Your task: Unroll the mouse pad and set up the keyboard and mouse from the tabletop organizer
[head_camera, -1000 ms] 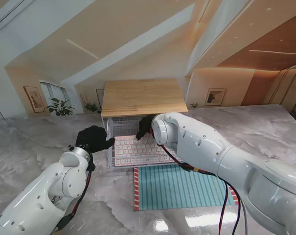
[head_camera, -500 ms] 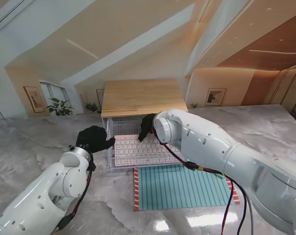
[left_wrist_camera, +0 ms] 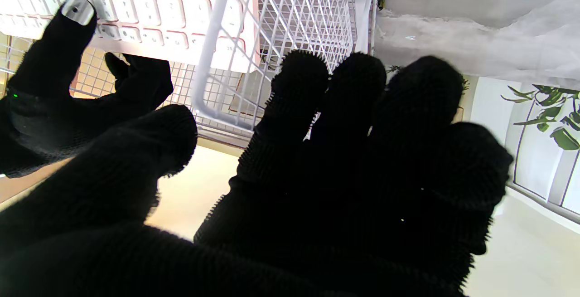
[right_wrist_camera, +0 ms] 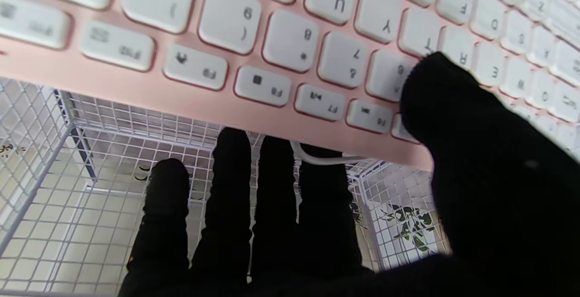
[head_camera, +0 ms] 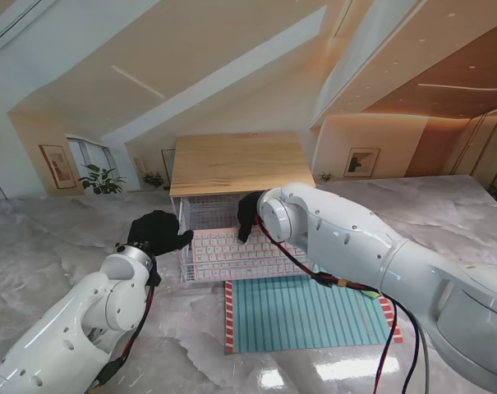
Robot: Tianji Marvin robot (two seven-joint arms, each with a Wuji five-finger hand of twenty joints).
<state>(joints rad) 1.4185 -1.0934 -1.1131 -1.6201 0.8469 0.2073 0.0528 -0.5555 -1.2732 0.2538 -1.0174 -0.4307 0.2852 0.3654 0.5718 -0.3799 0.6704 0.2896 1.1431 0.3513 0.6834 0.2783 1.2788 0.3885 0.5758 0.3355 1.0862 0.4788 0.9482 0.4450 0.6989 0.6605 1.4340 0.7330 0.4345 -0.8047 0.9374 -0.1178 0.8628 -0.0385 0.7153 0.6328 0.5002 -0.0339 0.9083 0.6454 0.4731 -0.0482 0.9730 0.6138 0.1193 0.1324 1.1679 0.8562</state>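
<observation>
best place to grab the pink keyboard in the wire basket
Grip the keyboard by its far long edge, thumb on the key face and fingers beneath, as the right hand does. It is flat and thin, and the wire basket walls close off its short ends.

Both arms: glossy white rounded shells w/ grey joint seams. Left hand (head_camera: 157, 232) & right hand (head_camera: 247, 215) in black knit gloves, fuzzy texture; one right fingertip (left_wrist_camera: 78, 10) has a silver pad. Red + black cables run along both forearms.
</observation>
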